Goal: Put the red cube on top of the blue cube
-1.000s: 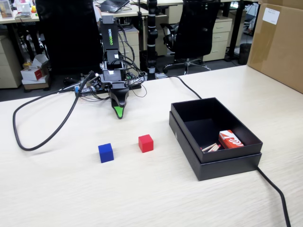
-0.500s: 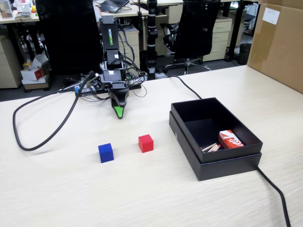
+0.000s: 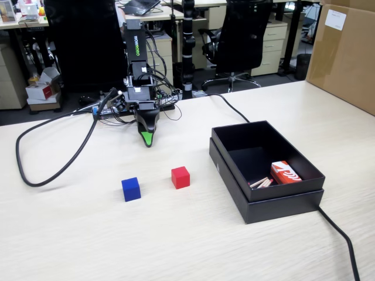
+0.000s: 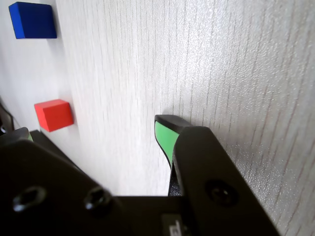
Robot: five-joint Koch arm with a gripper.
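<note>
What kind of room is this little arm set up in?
Most likely an office. Behind the pale wooden table stand black swivel chairs and desks with drawer units. A large cardboard box sits at the table's right edge.

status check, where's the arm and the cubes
Gripper parked behind cubes, jaws apart, empty. Red cube and blue cube apart on table, unstacked. Path clear.

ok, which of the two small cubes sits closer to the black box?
The red cube. In the fixed view it lies between the blue cube and the black box; the blue one is farther left.
</note>
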